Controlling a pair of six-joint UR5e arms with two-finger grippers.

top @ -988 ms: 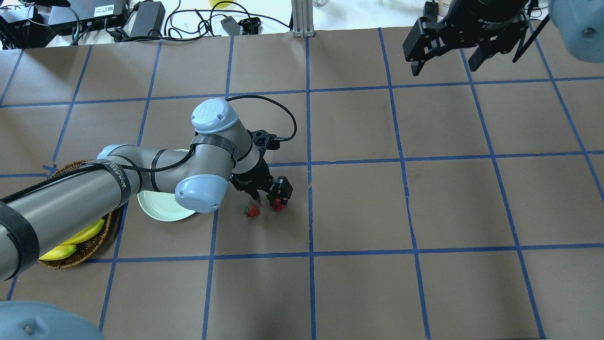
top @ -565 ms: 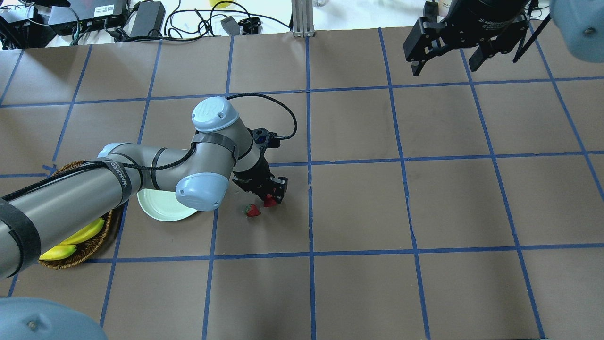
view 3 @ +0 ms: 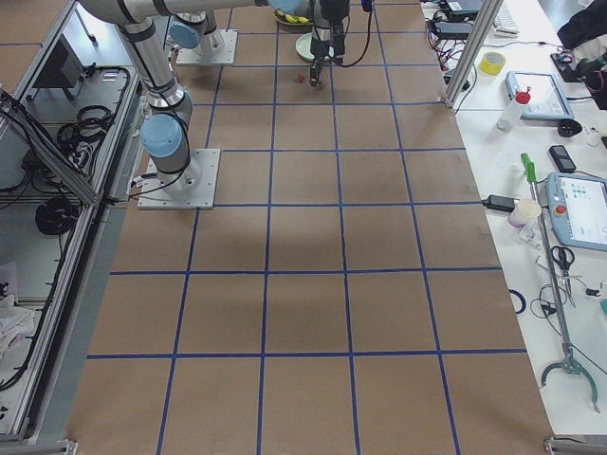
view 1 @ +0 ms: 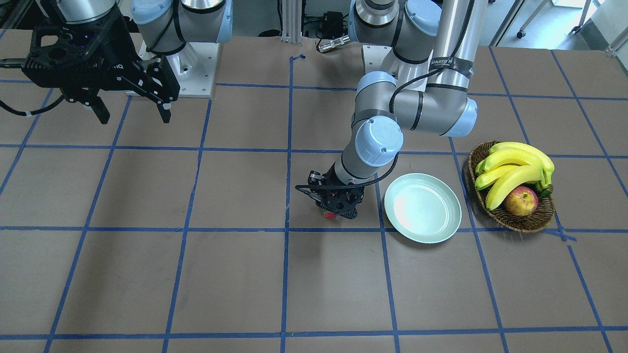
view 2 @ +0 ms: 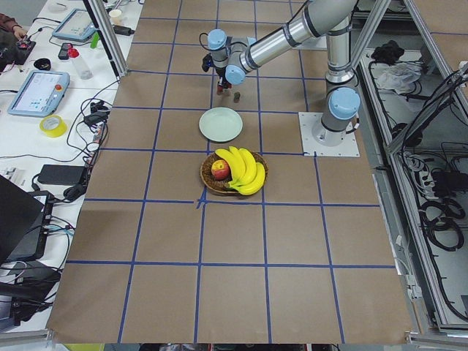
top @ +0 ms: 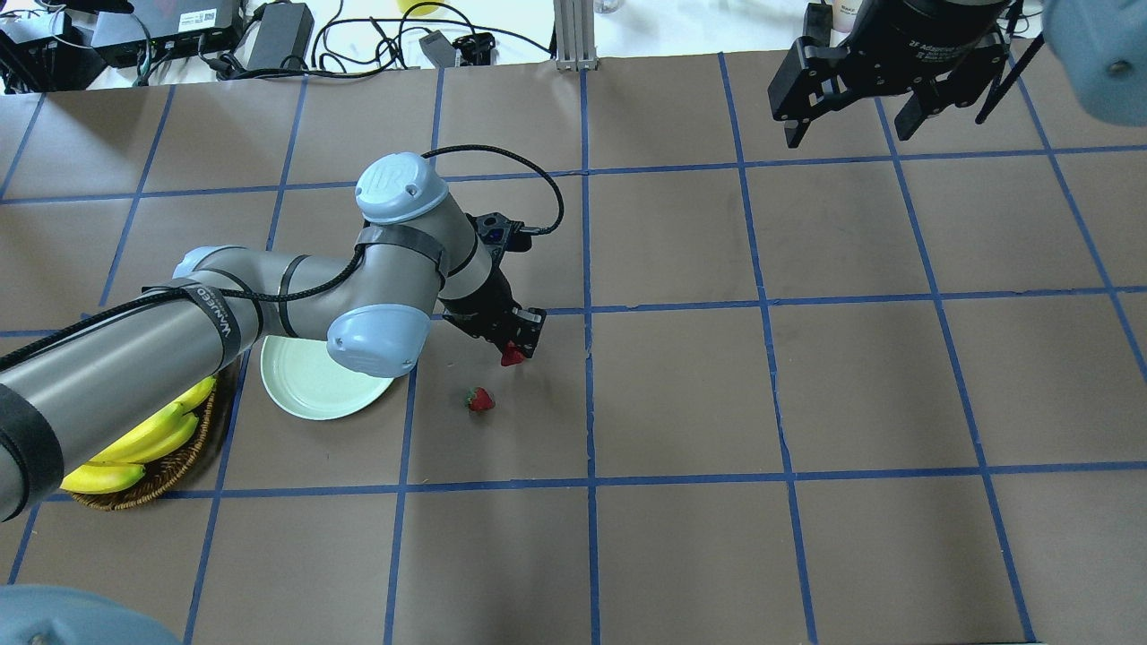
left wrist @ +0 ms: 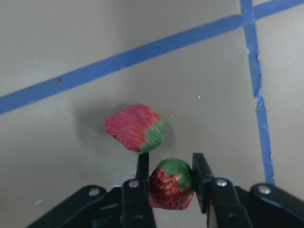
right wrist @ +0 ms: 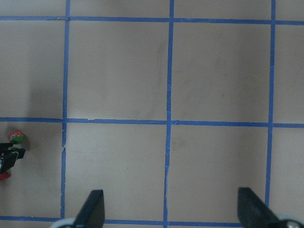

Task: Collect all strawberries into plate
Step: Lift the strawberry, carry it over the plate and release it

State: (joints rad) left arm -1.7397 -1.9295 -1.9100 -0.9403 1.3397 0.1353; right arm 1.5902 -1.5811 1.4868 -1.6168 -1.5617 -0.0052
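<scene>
The round cap on the left arm (top: 269, 296) shows the letters "UR". A black band on that arm has white letters too, but they are too small to read for sure. The white words on the right gripper (top: 849, 134) end with "IQ". The rest is too small to read. The left gripper (left wrist: 170, 166) has its two fingers pressed on a strawberry (left wrist: 171, 183), red with a green top. A second strawberry (top: 480, 399) lies on the table (top: 806, 358) just beside it, not touching the fingers. The mint-green plate (view 1: 423, 208) sits near the left gripper, with a strip of bare brown table between them. From above, the arm's fat blue elbow covers part of the plate. Just past the plate is a brown basket (view 1: 520, 223) with yellow bananas (view 1: 512, 166) and a red-yellow apple (view 1: 520, 201) in it. The right gripper hangs high, well apart from all this, by the far edge, and its fingers are spread wide with nothing in them. Blue tape lines cut the brown table into squares. A big stretch of these squares lies between the two arms. Past the far edge are black boxes, tangled wires (top: 358, 36) and a metal post (top: 573, 36).
</scene>
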